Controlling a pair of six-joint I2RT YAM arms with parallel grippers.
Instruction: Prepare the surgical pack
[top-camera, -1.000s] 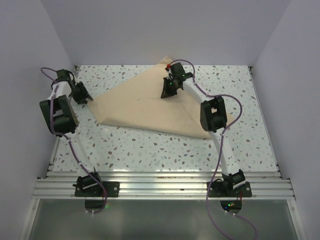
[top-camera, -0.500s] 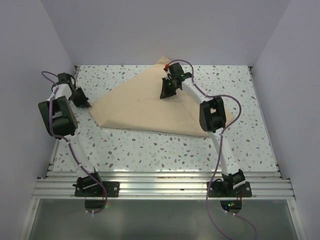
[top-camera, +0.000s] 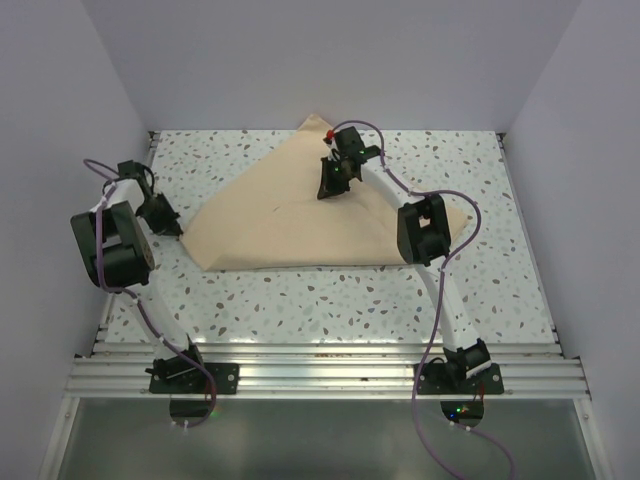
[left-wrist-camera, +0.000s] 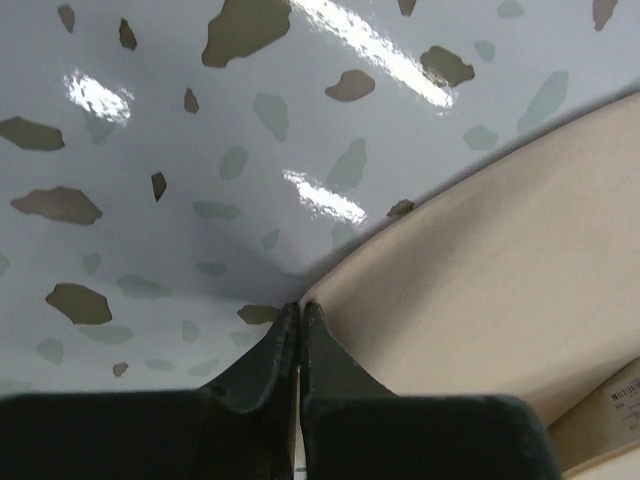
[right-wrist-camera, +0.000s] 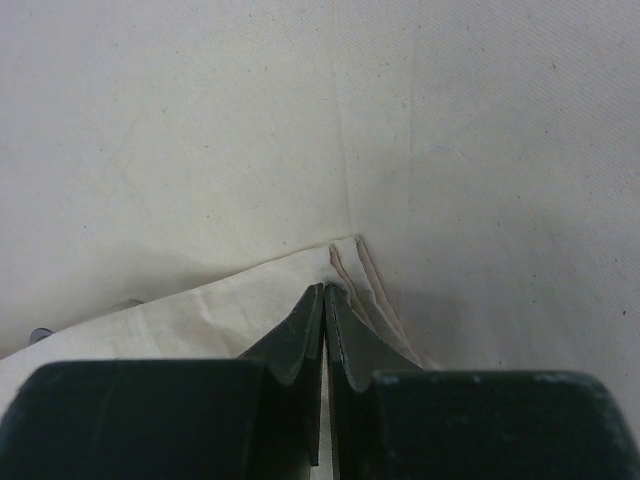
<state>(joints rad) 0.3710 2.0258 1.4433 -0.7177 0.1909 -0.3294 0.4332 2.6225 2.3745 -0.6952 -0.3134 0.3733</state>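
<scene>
Both pinch the surgical pack (top-camera: 290, 215): left gripper (left-wrist-camera: 300, 308) its corner, right gripper (right-wrist-camera: 324, 290) a fold. I see speckled tabletop (top-camera: 330, 300), pale walls (top-camera: 300, 60).

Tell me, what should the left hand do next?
Probably lift the left gripper slightly and carry that corner toward the middle: it is shut at the left corner of the surgical pack, seemingly pinching it, while the right gripper holds a folded-in corner at the centre.
</scene>
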